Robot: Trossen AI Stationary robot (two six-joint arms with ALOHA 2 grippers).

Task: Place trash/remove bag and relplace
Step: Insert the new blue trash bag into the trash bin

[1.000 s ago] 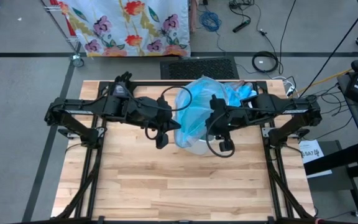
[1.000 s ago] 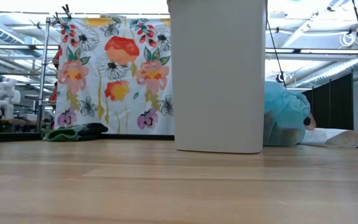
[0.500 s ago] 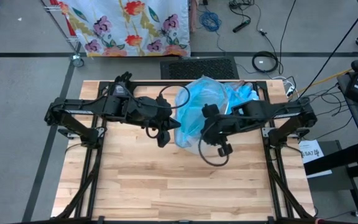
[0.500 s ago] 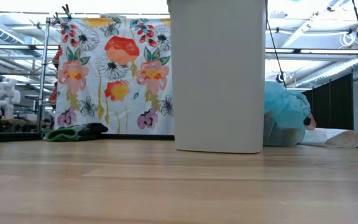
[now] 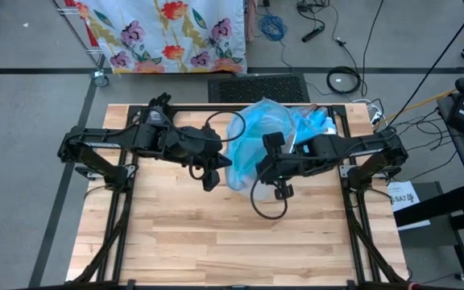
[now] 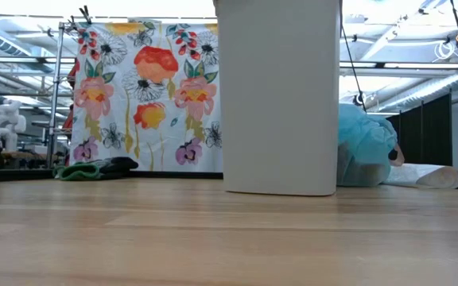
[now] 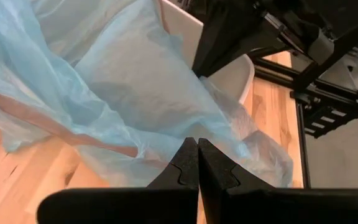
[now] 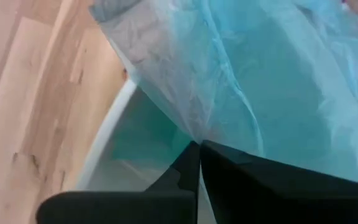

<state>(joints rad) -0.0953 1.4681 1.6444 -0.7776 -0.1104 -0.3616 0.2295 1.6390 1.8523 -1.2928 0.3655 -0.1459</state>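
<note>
Pale-blue thin plastic bag drapes the white plastic bin at the wooden surface's far middle. Both tools, left and right, are clamped shut on it; the right arm has swung leftward, gathering film to line the bin.

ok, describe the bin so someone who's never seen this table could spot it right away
On the wooden table, look toward the far edge, right of centre, between the two dark arms. The bin is a tall, plain white, straight-sided container with a light-blue plastic bag draped over its top. A second bunched blue bag lies beside it, but only the bin is rigid and white.
</note>
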